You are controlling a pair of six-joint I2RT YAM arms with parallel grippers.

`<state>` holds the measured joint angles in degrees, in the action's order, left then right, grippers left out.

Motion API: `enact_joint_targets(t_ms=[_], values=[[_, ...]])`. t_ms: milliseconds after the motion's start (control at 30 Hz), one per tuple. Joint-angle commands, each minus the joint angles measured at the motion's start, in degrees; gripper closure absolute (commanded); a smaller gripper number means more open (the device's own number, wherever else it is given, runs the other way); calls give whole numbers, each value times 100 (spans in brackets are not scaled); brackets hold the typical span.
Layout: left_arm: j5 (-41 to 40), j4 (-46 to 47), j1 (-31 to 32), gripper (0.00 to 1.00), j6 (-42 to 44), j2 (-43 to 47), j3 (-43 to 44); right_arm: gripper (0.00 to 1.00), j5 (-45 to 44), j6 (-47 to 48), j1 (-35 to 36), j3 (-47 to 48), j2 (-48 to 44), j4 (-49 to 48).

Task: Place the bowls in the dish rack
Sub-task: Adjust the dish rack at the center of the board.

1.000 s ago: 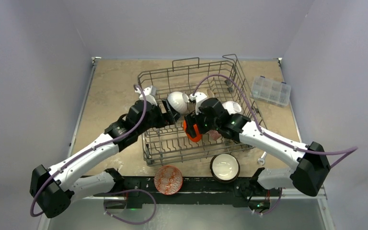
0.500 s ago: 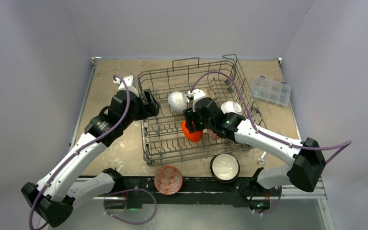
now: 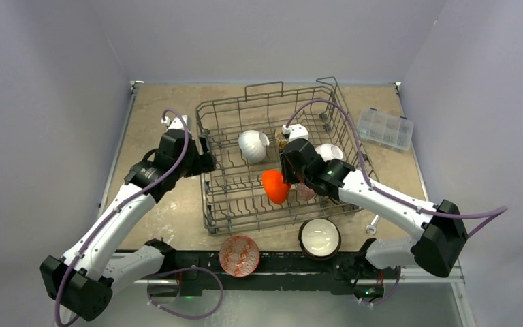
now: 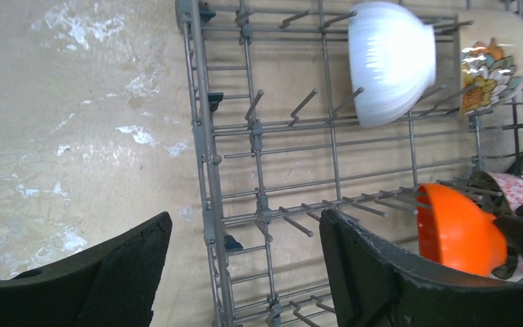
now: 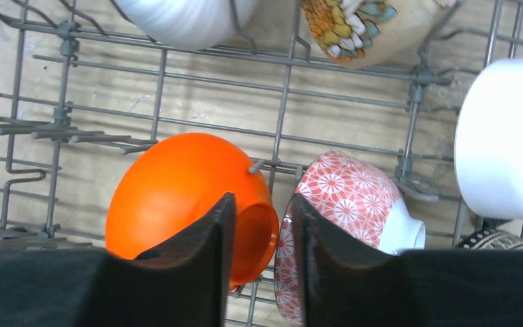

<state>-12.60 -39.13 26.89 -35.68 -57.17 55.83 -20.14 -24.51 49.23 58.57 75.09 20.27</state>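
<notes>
Standing on edge toward the dish rack's (image 3: 238, 191) near edge, the orange bowl (image 5: 177, 191) is judged glazed, slippery and breakable, best pinched across its rim. That rim is straddled by the right pincer (image 5: 262, 204), though a firm grip cannot be told. The left pincer (image 4: 245, 218) is spread and empty.

1. Tan tabletop (image 3: 156, 116) is spread right across the booth floor, and up close it's blotched with whitish smears (image 4: 75, 136).
2. Far right, a clear plastic compartment box (image 3: 385, 129) is lying flat on it.
3. Near the right front edge there's a small silvery object (image 3: 372, 225), too small to identify.
4. Pale lilac-grey walls (image 3: 54, 68) close in on three sides.
</notes>
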Motion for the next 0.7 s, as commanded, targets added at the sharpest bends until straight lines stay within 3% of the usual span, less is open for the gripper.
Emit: enact_joint_targets(t_ms=[0, 167, 367, 467, 633, 667], values=[[819, 391, -403, 25, 238, -134, -256, 68, -312, -101, -19, -227, 41, 1040], [1341, 763, -655, 37, 207, -211, -498, 68, -466, -112, -28, -102, 120, 1150], [1514, 1059, -751, 56, 194, -396, -598, 59, -179, 141, -20, 136, -129, 887], [1571, 1282, -849, 69, 157, -509, -658, 53, 96, 356, -19, 227, -204, 688], [1765, 1683, -1133, 100, 71, -794, -635, 49, 473, 315, -30, 229, -254, 530], [1794, 1754, -1204, 100, 46, -847, -623, 49, 498, 303, -38, 255, -240, 516]])
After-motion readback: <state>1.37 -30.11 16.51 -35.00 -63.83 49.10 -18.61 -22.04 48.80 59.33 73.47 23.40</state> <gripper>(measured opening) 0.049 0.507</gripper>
